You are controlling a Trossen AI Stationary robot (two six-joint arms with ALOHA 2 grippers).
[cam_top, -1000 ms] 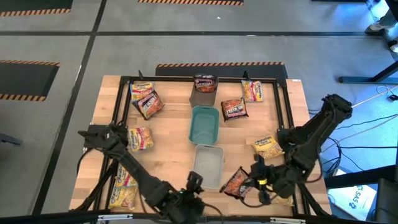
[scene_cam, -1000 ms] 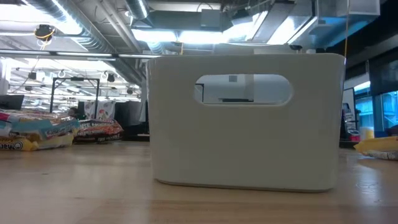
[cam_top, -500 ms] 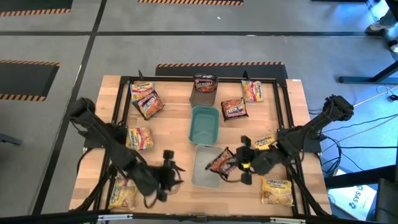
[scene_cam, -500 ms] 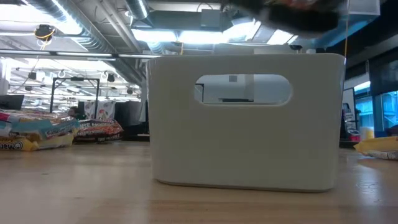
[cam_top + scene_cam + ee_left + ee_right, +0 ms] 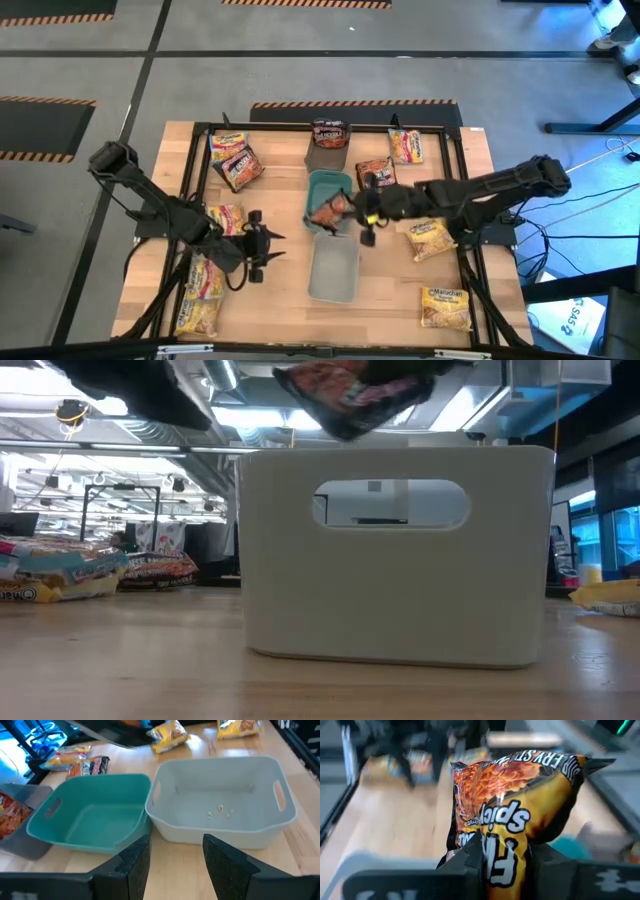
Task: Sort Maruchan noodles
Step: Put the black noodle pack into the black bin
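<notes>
- Overhead, the right gripper (image 5: 352,210) sits at frame centre, clamped on a dark red-brown packet (image 5: 328,212) above the near edge of the teal tray (image 5: 330,190). The light grey tray (image 5: 333,268) lies just below it and the dark grey tray (image 5: 326,155) above; other packets lie scattered around the table.
- From the table-level camera, the packet (image 5: 352,390) hangs at the upper centre, above the light grey tray's wall (image 5: 400,560).
- Through the left wrist camera, the left gripper (image 5: 172,857) stands open and empty, facing the teal tray (image 5: 92,820) and light grey tray (image 5: 220,810).
- Through the right wrist camera, the fingers pinch the packet (image 5: 515,815) at its lower edge.
- To do this well, I would centre the packet over the chosen tray, lower it inside the rim, and only then let go.
</notes>
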